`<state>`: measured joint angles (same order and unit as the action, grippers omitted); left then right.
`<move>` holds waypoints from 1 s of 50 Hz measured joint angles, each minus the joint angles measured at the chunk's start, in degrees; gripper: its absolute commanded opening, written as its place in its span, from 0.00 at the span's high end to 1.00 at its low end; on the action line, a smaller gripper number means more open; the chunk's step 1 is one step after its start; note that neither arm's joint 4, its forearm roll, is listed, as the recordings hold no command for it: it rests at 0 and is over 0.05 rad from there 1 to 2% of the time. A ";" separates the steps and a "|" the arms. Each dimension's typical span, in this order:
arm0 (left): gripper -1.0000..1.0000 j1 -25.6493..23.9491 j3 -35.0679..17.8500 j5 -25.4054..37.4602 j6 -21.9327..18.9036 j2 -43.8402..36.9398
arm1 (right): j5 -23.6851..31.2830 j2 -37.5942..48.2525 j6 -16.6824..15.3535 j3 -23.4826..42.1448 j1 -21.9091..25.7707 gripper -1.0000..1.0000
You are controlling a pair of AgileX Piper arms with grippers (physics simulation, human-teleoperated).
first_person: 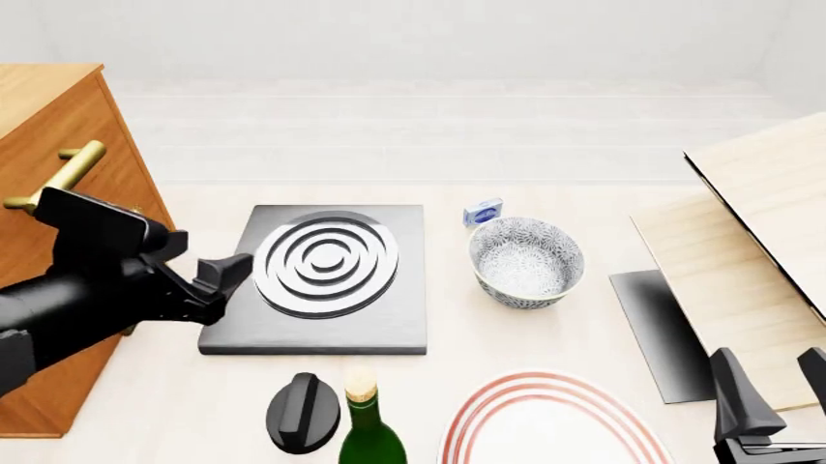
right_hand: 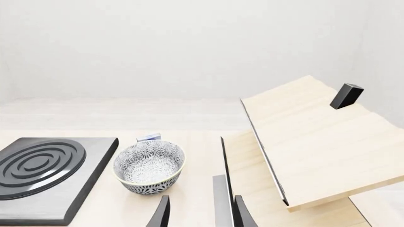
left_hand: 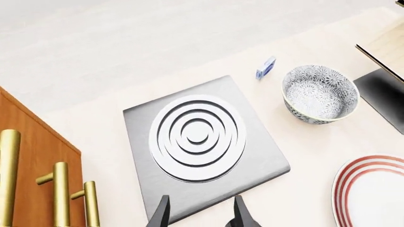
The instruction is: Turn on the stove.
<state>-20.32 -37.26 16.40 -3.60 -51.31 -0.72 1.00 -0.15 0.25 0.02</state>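
Stove (first_person: 387,319) flat on the worktop (first_person: 581,329), left of the patterned bowl (first_person: 525,261), with its separate black knob (first_person: 304,411) just nearer, beside a green bottle (first_person: 370,435). Left end effector (first_person: 230,274) hovering over the slab's left edge, fingers parted and empty. Right end effector (first_person: 775,387) low at the near right corner, likewise spread, holding nothing.

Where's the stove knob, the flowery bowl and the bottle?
black knob (first_person: 304,412), front view, on its ridged top.
patterned bowl (first_person: 525,261), front view, on its inside.
green bottle (first_person: 370,440), front view, on its neck.
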 measured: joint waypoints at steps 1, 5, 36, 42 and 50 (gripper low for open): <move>0.00 -0.22 -0.66 0.64 0.44 -0.54 | -0.01 0.01 0.00 0.00 0.00 0.00; 0.00 -0.92 -3.05 2.95 1.79 -2.33 | -0.05 0.04 0.00 0.00 0.00 0.00; 0.00 -3.34 -6.66 8.48 8.14 -10.80 | -0.11 0.10 0.00 -0.01 0.00 0.00; 0.00 -4.35 -5.14 7.36 9.78 -11.97 | -0.11 0.10 0.00 -0.01 0.00 0.00; 0.00 -5.49 -3.30 5.77 11.57 -13.11 | -0.12 0.11 0.00 -0.01 0.00 0.00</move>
<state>-25.80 -40.56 22.16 7.98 -64.42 -0.84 1.10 -0.15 0.24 0.02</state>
